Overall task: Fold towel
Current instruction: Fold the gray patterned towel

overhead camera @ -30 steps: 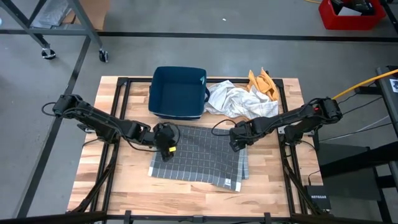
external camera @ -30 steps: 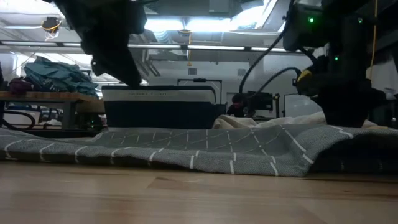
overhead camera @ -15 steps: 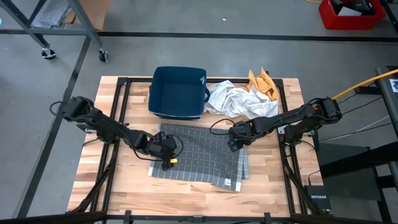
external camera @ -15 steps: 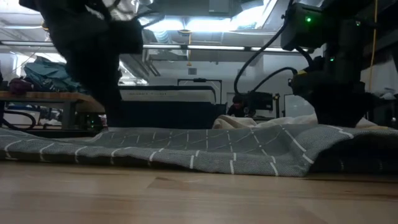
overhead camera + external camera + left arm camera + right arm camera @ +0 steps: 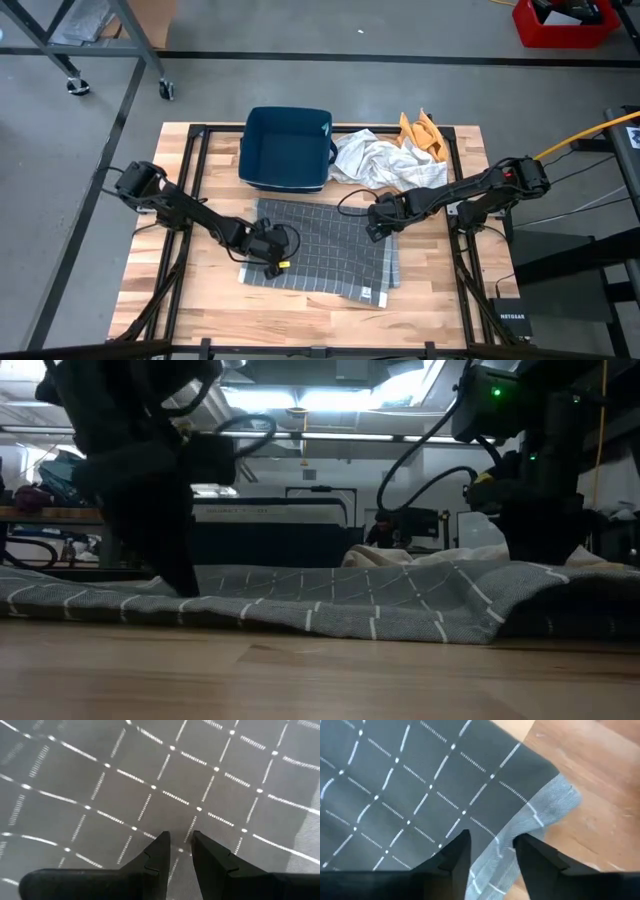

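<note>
A grey towel (image 5: pixel 320 245) with thin white checks lies spread flat on the wooden table. My left gripper (image 5: pixel 270 265) stands slanting down over the towel's near-left part. Its fingers show a narrow gap with only flat cloth (image 5: pixel 150 780) beyond them. My right gripper (image 5: pixel 373 230) points straight down at the towel's far-right corner. Its fingers are open, one on either side of the lighter hem strip (image 5: pixel 540 815) near that corner (image 5: pixel 570 795). My left gripper's fingertips (image 5: pixel 185 585) come down to the towel's surface in the low view; whether they touch the cloth I cannot tell. My right gripper's fingers (image 5: pixel 462 845) stand astride the hem from above; whether they touch it I cannot tell.
A dark blue bin (image 5: pixel 287 148) stands at the far edge, just beyond the towel. A crumpled white cloth (image 5: pixel 375 160) and an orange cloth (image 5: pixel 425 133) lie to its right. Bare wood (image 5: pixel 200 290) shows along the near edge and at the left.
My left gripper has come down and moved toward the table's near edge, from above the towel's far-left part to low over its near-left part. The towel has not moved.
</note>
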Motion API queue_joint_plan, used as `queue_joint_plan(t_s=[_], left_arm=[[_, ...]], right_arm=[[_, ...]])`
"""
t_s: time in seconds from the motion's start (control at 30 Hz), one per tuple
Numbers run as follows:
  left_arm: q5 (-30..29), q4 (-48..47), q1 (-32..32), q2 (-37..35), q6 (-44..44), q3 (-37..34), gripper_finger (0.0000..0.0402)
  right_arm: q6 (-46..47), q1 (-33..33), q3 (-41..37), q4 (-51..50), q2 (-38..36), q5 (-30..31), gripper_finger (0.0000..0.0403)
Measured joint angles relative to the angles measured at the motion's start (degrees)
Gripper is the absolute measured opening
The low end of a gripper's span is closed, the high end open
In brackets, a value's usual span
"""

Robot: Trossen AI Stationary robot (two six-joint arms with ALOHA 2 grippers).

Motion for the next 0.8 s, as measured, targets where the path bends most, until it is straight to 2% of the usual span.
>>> queue_joint_plan(t_s=[0.27,0.43,0.57,0.8], left_arm=[[-0.34,0.89,-0.71,1.43,0.07,0.14,0.007],[-0.29,0.79,-1.2,1.45,0.18,0.13,0.007],[-0.23,0.64,-1.6,1.5,0.17,0.13,0.007],[0.0,0.57,-1.88,1.54,0.03,0.09,0.007]], right_arm=[[0.04,0.02,0.02,-0.06,0.0,4.05,0.0012],[0.11,0.11,0.02,-0.08,0.0,7.13,0.0017],[0.11,0.11,0.02,-0.13,0.0,8.8,0.0005],[0.21,0.11,0.02,-1.17,0.0,9.64,0.0004]])
